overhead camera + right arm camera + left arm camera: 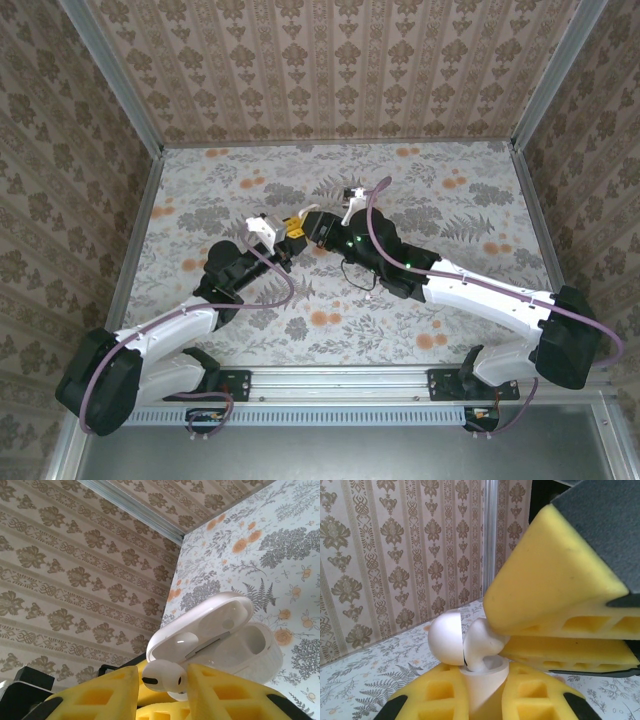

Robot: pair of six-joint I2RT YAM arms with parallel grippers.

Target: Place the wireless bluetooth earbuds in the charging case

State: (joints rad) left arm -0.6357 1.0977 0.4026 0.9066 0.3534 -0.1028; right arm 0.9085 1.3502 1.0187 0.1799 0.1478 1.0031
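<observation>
**Insertion step.** The right gripper [165, 686] pinches a glossy white plastic earbud [167, 674] between its yellow foam fingertips [105, 695]. Just beyond those tips, the white pebble-shaped charging case [252, 647] stands with its hinged lid [210, 612] raised, clamped at the base by the left gripper [482, 697]. Judged next: align the bud's stem with a well of the case, lower it, then release.

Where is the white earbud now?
Right wrist view: the white earbud is pinched in the right gripper, low centre, just before the open white charging case.
</observation>
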